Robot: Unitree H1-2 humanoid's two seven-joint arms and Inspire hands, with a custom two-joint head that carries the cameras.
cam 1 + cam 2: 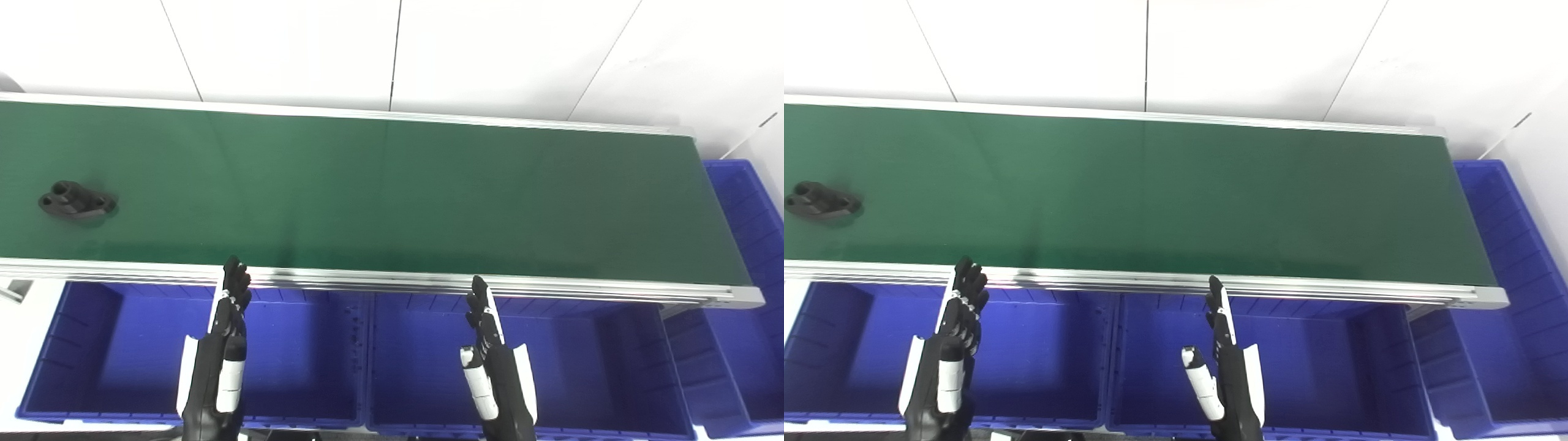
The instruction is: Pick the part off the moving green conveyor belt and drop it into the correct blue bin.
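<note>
**A:** What is sitting behind everything?

**B:** A white paneled wall (392, 49) is filling the top of the view, with thin dark seams (395, 55) running down it, one nearly vertical, the others slanting.

**A:** Anything else?

**B:** A pale floor (21, 318) is showing at the lower left, and a small grey metal bracket (13, 290) is poking in at that left edge.
</note>
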